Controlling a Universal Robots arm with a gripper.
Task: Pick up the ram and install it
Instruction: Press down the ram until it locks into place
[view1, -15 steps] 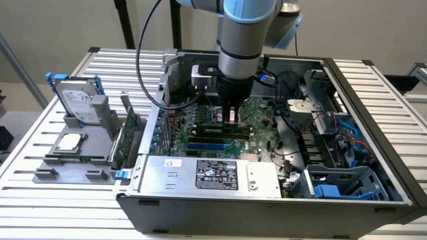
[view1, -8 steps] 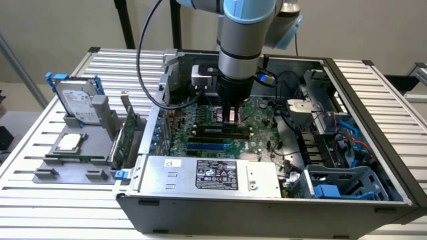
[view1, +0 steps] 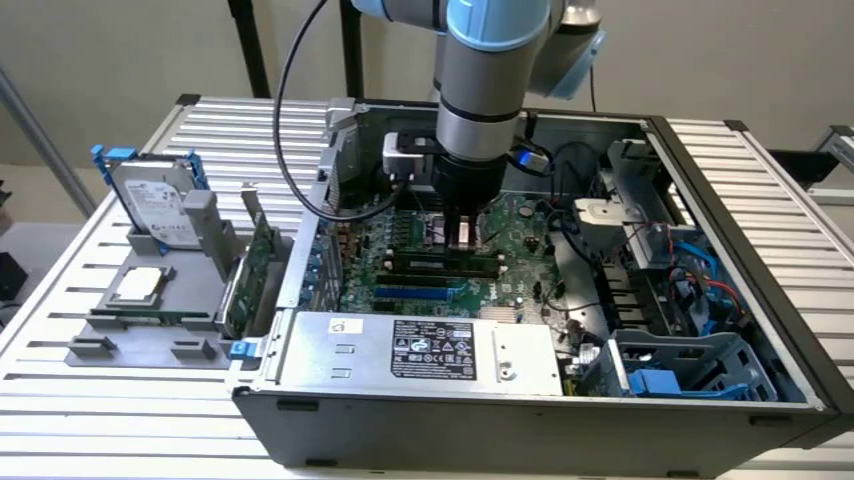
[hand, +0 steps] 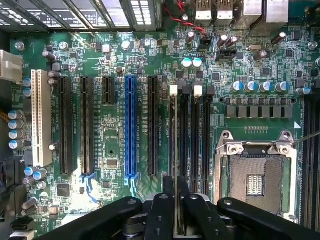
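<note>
My gripper (view1: 461, 238) reaches down into the open computer case (view1: 747, 250), over the motherboard (view1: 400, 250). In the wrist view the gripper (hand: 176, 212) is shut on the ram (hand: 175, 145). The ram is seen edge-on there, as a thin line running away from the black fingers (hand: 161, 212). It lies along the outermost memory slot, the one with a white latch (hand: 173, 90), beside the other black memory slots (hand: 195, 140). I cannot tell whether the ram touches the slot or hangs above it.
The open processor socket (hand: 255, 175) lies beside the memory slots, and a blue expansion slot (hand: 131, 125) on their other side. Outside the case, at the exterior view's left, a grey fixture (view1: 147, 345) holds a hard drive (view1: 154, 200), a silver processor chip (view1: 140, 285) and a green expansion card (view1: 256, 270). Cables fill the case's right.
</note>
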